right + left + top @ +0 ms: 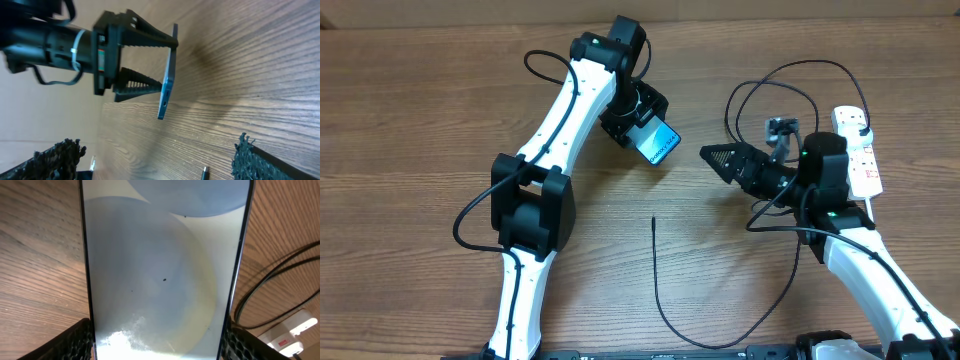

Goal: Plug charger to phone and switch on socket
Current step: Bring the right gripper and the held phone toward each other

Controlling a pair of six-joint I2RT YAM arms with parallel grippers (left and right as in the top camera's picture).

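Observation:
My left gripper (648,133) is shut on the phone (662,143) and holds it above the table, tilted. The phone's glossy screen (160,265) fills the left wrist view, between the two fingers (157,347). In the right wrist view the phone (166,80) shows edge-on in the left gripper. My right gripper (712,158) is open and empty, a short way right of the phone. The charger's connector tip (653,219) lies on the table below the phone and shows between my right fingers (204,173). Its black cable (720,343) loops right and up towards the white socket strip (860,152).
The socket strip with a red mark (290,336) and black cable loops (270,280) lie at the table's right side. A small grey part (781,128) of my right arm shows left of the strip. The table is bare wood.

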